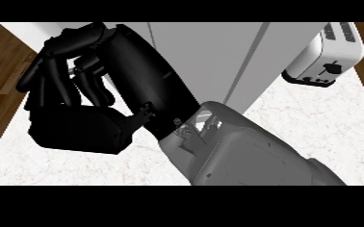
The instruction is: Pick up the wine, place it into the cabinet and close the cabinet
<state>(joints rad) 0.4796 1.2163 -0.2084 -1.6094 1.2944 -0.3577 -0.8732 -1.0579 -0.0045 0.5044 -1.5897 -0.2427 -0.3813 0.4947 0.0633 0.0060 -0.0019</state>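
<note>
Close under the head view, a black hand [107, 81] on a grey forearm [249, 154] filled the left and middle, its fingers [53, 77] curled tightly over its palm. Whether they enclosed the wine could not be told, nor the bottle's direction. Behind stood the white cabinet [213, 53], a toaster [323, 57] at right on the counter [298, 120].

The worktop [298, 125] is pale, marbled stone. A white and silver toaster [323, 57] stands on it, with its dark lever facing the near side. Just left of the toaster rises a light grey cabinet [213, 57], standing on the same stone. Far left of the toaster, dark wood [14, 62] shows along the worktop's edge.
</note>
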